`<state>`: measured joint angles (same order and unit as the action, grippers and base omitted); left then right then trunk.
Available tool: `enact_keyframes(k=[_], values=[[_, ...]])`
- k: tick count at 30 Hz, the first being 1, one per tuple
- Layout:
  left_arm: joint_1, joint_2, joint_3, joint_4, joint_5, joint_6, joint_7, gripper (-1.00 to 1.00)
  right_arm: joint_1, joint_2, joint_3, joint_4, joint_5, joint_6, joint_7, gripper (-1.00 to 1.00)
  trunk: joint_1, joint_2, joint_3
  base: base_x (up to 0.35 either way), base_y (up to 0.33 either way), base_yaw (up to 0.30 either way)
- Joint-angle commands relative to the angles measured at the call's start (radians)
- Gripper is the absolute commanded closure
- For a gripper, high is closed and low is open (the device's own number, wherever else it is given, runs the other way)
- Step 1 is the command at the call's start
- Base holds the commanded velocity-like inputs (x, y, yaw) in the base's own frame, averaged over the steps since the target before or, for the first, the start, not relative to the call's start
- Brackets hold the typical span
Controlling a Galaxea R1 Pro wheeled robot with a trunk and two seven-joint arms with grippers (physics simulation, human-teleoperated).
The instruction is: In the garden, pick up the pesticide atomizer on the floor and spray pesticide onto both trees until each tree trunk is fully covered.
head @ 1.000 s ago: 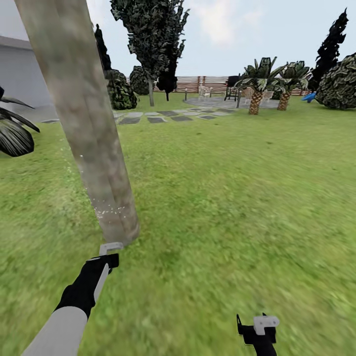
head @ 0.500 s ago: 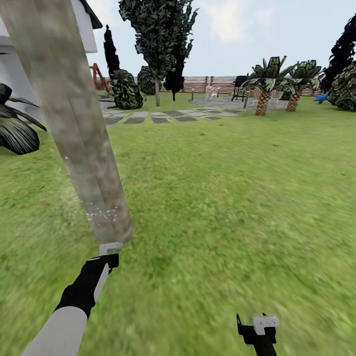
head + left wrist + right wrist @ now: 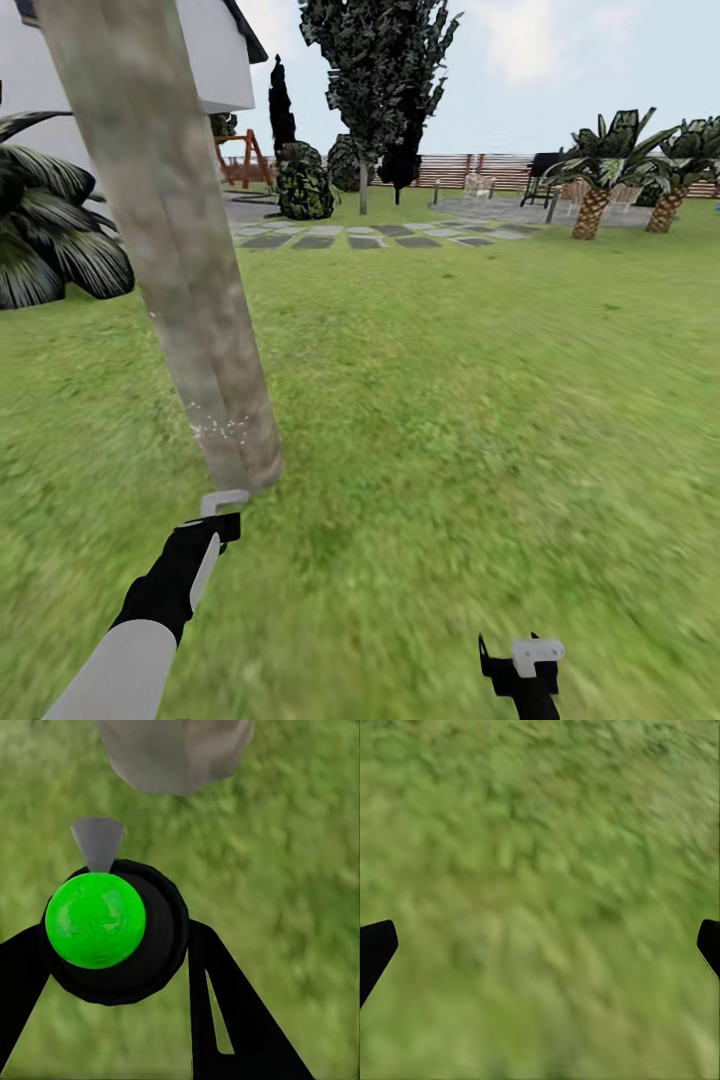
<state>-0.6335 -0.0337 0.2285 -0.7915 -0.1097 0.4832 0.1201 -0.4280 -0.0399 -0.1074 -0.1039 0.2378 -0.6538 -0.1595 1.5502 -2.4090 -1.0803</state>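
Head view has swung since a second ago; your left gripper (image 3: 112, 967) stays clamped on the atomizer (image 3: 96, 919) beside the tree trunk (image 3: 170, 240), right gripper (image 3: 540, 945) spread apart.

Floor (image 3: 450, 420): mottled green grass, blurred in the foreground, running level to a brown slatted fence (image 3: 455, 170) at the far edge. A thick grey-brown tree trunk (image 3: 180, 260) rises from it at near left, leaning. Grey stepping stones (image 3: 370, 236) lie in rows farther back. Two scaly-trunked palms (image 3: 595, 180) stand at far right; round dark bushes (image 3: 305, 182) stand beyond the stones.
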Motion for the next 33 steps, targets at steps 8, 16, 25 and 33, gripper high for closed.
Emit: enact_keyframes(k=[8,16,25,33], values=[[0.0,0.0,0.0,0.0,0.002,0.0,0.0,1.0,0.0,0.0,0.0,0.001,0.0,0.0,0.0,-1.0,0.0,0.0,0.0,0.065,-0.273,0.276],[0.0,0.0,0.0,0.0,0.002,0.0,0.0,1.0,0.0,0.0,0.0,0.0,0.0,0.0,0.0,-1.0,0.0,0.0,0.0,0.0,-0.274,0.277],[0.0,0.0,0.0,0.0,0.002,0.0,0.0,1.0,0.0,0.0,0.0,0.001,0.001,-0.001,0.001,-1.0,0.0,0.0,0.0,0.0,-0.237,0.105],[-0.01,0.007,-0.002,0.002,-0.002,0.011,0.0,1.0,0.0,0.0,-0.001,0.0,0.0,-0.001,0.002,-1.0,0.0,0.0,0.0,0.0,-0.01,0.0]])
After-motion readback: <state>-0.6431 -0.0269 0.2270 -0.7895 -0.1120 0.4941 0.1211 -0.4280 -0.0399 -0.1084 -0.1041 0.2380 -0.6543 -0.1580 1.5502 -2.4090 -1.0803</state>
